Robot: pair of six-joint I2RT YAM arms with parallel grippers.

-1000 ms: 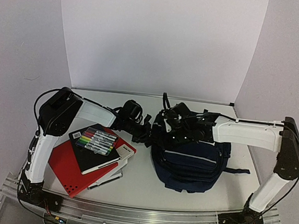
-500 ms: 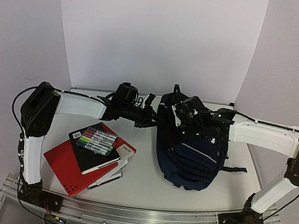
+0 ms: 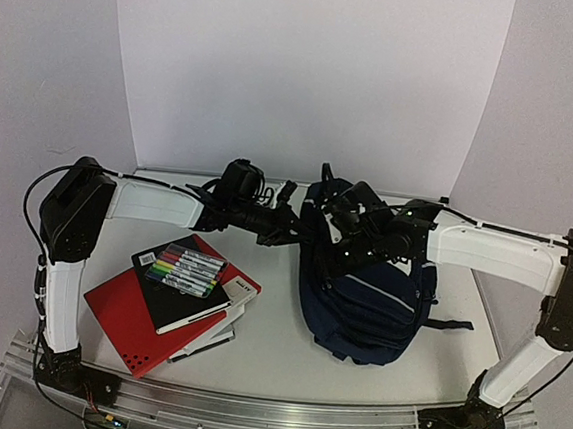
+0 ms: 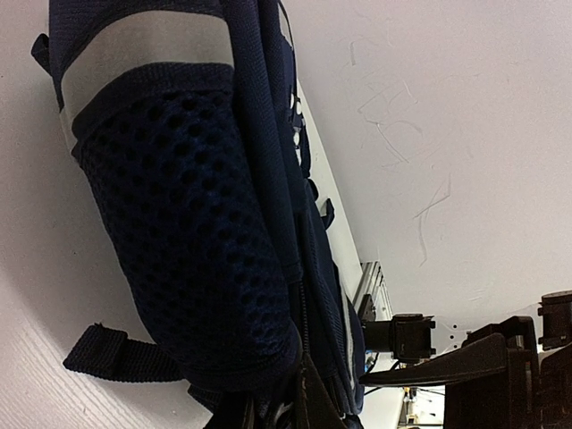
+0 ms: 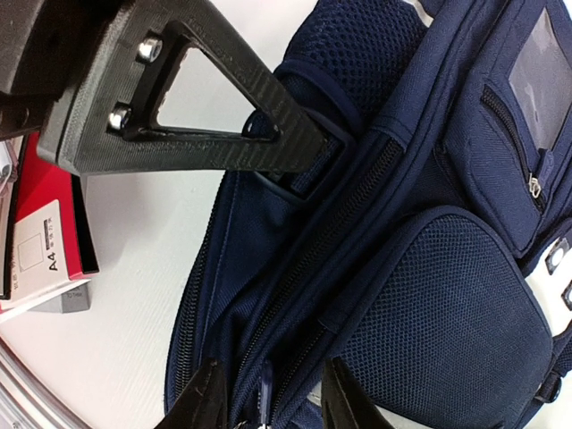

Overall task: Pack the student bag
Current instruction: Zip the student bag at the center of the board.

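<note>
The student bag (image 3: 364,302), dark navy with thin white stripes, lies on the table right of centre, its top end raised toward the back wall. My left gripper (image 3: 293,230) is shut on the bag's upper left edge. In the left wrist view the fabric beside the mesh side pocket (image 4: 179,206) is pinched between the jaws (image 4: 281,416). My right gripper (image 3: 336,241) hangs over the top of the bag. Its fingers (image 5: 206,398) stand apart either side of a zipper line, with a blue zipper pull (image 5: 265,393) between them. The left gripper's black finger (image 5: 179,116) shows above, on the bag's edge.
A red folder (image 3: 126,326) lies front left under a black notebook (image 3: 174,300). A pack of coloured markers (image 3: 186,268) rests on the notebook, and more books sit beneath it. White walls close the back and sides. A metal rail runs along the near edge.
Both grippers have moved toward the back wall, pulling the bag's top up and stretching it longer. In the last half second the right gripper shifted slightly left.
</note>
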